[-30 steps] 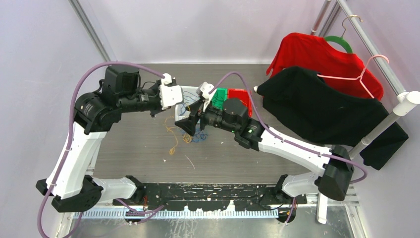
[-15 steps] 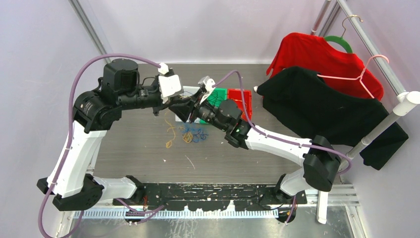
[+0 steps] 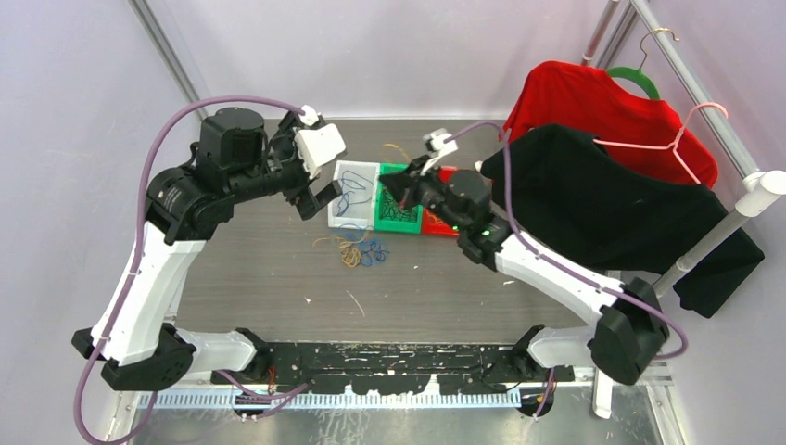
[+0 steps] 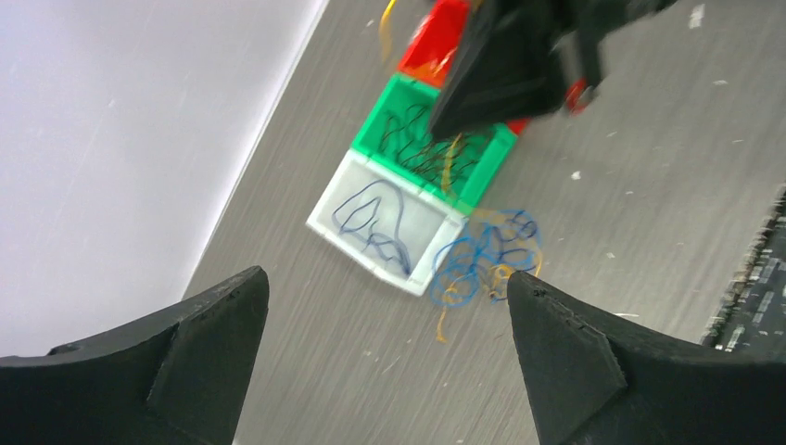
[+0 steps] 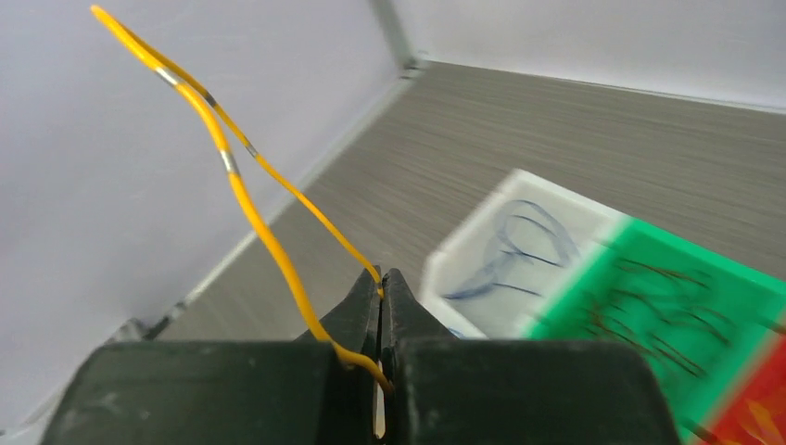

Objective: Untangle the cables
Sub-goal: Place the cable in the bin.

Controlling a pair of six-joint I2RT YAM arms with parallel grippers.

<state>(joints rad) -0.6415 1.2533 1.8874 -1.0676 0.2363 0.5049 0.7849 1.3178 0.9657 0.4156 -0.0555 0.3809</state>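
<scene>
Above the green bin [image 3: 397, 227], the right gripper [image 5: 380, 278] pinches a yellow cable [image 5: 232, 181]; the left gripper [image 4: 385, 278] stands open.

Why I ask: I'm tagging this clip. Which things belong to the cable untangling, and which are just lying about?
Job: loose tangle of blue and yellow cables; yellow cable pinched in the right hand; white bin holding a blue cable; green bin holding dark cables; red bin.
Lying about: red shirt; black shirt; green hanger.
</scene>
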